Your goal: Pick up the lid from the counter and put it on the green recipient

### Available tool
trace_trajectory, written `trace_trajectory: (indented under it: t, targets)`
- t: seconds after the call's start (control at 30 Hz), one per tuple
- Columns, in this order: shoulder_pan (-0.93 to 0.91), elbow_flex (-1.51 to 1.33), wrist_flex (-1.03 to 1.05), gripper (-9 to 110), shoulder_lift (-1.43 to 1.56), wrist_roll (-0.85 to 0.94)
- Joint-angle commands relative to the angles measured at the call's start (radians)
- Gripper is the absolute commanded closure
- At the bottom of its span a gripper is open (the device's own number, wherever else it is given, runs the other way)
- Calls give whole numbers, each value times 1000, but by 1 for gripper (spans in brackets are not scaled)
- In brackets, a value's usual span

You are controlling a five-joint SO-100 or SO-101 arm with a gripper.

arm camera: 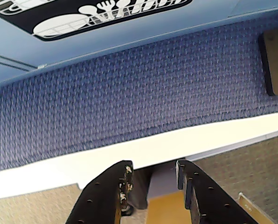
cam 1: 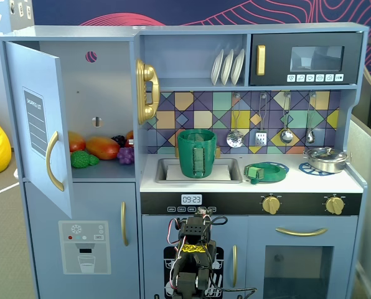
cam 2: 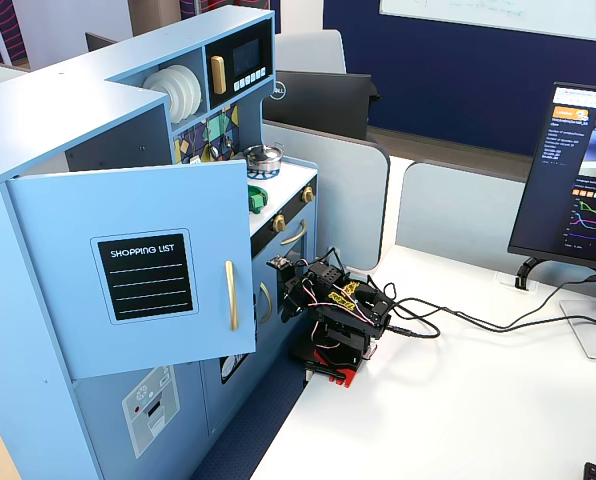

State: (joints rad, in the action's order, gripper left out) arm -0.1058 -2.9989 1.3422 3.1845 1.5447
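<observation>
Lid [cam 1: 267,171]: flat green disc with a raised knob, lying on the white counter [cam 1: 297,180] right of the sink.
Green recipient [cam 1: 197,152]: tall ribbed-handled pot, standing in the sink.
Claw [arm camera: 153,173]: parted, empty, low before the toy kitchen.

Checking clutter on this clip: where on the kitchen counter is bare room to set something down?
Bare white counter shows along the front edge and between the lid and the silver pan. The middle of the sink is taken up by the green pot. The fridge shelf, left, is crowded with toy fruit.
</observation>
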Motion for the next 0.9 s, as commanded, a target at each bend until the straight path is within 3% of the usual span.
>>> trace_trajectory:
  t: [0.0,0.23,0.37,0.5,0.87]
  targets:
    - [-29,92,-97,101,-8,0]
    - [-140,356,-673,98,-81,126]
    - [-207,492,-899,87,-137,83]
    - [-290,577,-1011,70,-178,46]
    - [-423,577,-1147,60,-242,58]
